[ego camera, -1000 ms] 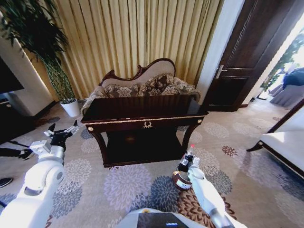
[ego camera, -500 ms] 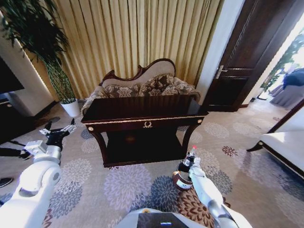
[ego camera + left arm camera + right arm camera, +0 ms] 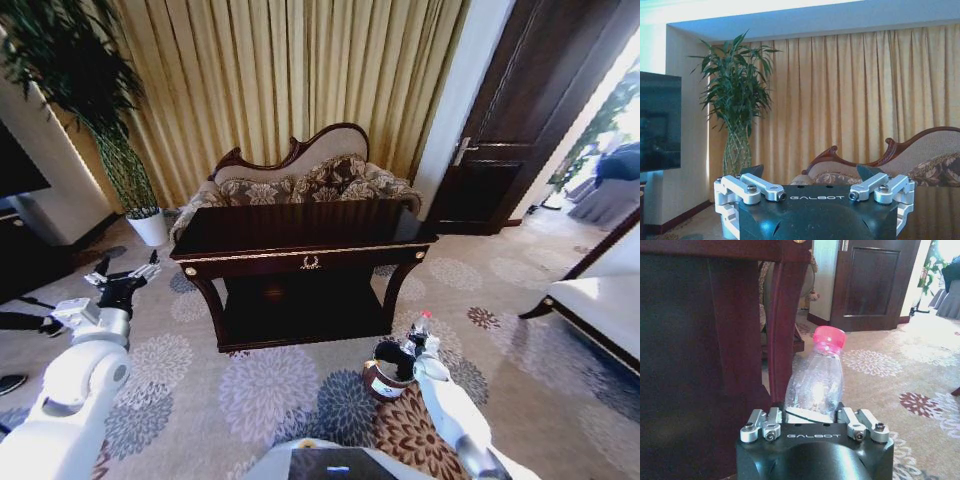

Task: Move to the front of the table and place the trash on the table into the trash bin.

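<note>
Gold pleated curtains and a patterned carved-back sofa (image 3: 300, 180) are seen behind the long dark glossy wooden table with gold trim (image 3: 305, 232), which stands on a carpet with floral medallions (image 3: 270, 385). A tall potted green plant (image 3: 85, 90) is placed off the table's left end, and a dark wooden door (image 3: 510, 130) is seen beyond its right end.

The clear plastic bottle with a red cap (image 3: 418, 330) is clamped by the right gripper (image 3: 412, 348) low down near the table's front right leg; in the right wrist view the bottle (image 3: 815, 377) is seen pinched between the fingers with its cap pointing away from the gripper (image 3: 815, 412). The bottle is held just above the small round dark brown bucket with a shiny rim (image 3: 381, 377), which sits on the carpet.

The left gripper (image 3: 125, 278) is held out over the carpet, well apart from the table's left end, with its fingers spread wide and nothing between them (image 3: 812, 182).
</note>
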You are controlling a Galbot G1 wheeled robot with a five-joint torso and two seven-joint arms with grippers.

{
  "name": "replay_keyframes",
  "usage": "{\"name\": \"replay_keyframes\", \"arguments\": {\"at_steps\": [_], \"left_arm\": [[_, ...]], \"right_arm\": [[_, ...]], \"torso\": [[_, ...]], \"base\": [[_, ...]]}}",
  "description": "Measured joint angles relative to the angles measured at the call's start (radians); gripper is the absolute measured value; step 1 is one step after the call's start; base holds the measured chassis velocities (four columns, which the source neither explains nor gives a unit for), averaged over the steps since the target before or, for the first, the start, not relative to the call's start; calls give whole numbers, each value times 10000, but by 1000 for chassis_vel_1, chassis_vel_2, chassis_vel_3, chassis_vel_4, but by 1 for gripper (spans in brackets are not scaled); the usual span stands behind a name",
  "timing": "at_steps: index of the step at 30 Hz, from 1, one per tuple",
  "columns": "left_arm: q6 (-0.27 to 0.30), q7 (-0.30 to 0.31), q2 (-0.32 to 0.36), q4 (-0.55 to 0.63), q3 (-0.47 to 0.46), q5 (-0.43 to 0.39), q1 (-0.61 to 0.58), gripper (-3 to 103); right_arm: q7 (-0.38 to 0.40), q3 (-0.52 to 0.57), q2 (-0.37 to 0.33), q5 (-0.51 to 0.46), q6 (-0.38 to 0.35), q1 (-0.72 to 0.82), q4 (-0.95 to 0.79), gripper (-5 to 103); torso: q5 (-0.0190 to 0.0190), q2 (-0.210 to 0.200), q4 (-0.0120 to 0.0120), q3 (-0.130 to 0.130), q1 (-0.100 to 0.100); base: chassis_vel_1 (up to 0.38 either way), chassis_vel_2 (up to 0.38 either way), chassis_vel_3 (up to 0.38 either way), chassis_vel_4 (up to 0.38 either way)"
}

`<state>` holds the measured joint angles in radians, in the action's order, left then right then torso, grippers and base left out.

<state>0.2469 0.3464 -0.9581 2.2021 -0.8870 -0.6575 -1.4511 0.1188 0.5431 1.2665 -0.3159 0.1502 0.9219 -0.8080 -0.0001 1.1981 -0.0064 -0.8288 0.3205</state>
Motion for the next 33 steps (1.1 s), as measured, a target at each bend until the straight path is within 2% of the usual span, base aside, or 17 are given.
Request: {"name": "replay_keyframes", "arguments": {"at_steps": [1,4,6,7,9,10,12,13,15,17,20,24,27,28,29,32,33], "left_arm": [[1,-1,27,43,0,0,2,100],[12,0,40,81,1,0,6,100],[21,0,39,101,15,-1,12,100],[21,0,39,101,15,-1,12,100],[24,1,38,198,14,-46,-7,100],[24,1,38,198,14,-46,-7,100],[32,2,73,331,-36,-133,-22,100],[32,2,73,331,-36,-133,-22,100],[36,3,114,368,-72,-167,-3,100],[37,5,125,369,-82,-172,7,100],[-68,6,92,332,-73,-165,38,100],[-404,-119,-1,341,37,-161,106,100],[-517,-163,-44,361,110,-171,196,100],[-598,-177,-60,366,146,-212,247,100],[-598,-177,-60,366,146,-212,247,100],[-702,-197,-86,434,159,-304,303,100],[-702,-197,-86,434,159,-304,303,100]], "right_arm": [[0,3,37,2,-3,32,-72,51],[-1,18,53,2,-9,61,-134,57],[-1,49,54,2,-11,95,-204,68],[-1,49,54,2,-11,95,-204,68],[-1,115,51,-5,-12,125,-297,79],[-1,115,51,-5,-12,125,-297,79],[0,175,39,-12,-12,186,-450,89],[0,175,39,-12,-12,186,-450,89],[0,273,26,-20,-18,323,-774,98],[-1,362,29,-21,-38,440,-1055,99],[0,838,161,13,-123,1206,-2919,100],[1,1105,328,405,390,2043,-5046,100],[1,1155,390,399,489,2422,-6392,100],[1,1113,395,146,450,2698,-7485,100],[1,1113,395,146,450,2698,-7485,100],[3,655,256,-1589,-266,3412,-10216,100],[3,655,256,-1589,-266,3412,-10216,100]], "torso": [[2,0,-1,0,0],[2,0,0,0,0],[1,0,-2,0,1],[1,0,-2,0,1],[0,0,-1,0,0],[0,0,-1,0,0],[2,0,-1,0,0],[2,0,-1,0,0],[3,0,-1,0,0],[2,0,0,0,0],[-1,0,-2,0,1],[2,0,-2,0,0],[0,0,-3,1,0],[1,0,-1,0,0],[1,0,-1,0,0],[0,0,-2,0,1],[0,0,-2,0,1]], "base": [[0,0,0,0],[0,0,0,0],[0,0,0,0],[0,0,0,0],[0,0,0,0],[0,0,0,0],[0,0,0,0],[0,0,0,0],[0,0,0,0],[0,0,0,0],[0,0,0,0],[0,0,0,0],[0,0,0,0],[0,0,0,0],[0,0,0,0],[0,0,0,0],[0,0,0,0]]}}
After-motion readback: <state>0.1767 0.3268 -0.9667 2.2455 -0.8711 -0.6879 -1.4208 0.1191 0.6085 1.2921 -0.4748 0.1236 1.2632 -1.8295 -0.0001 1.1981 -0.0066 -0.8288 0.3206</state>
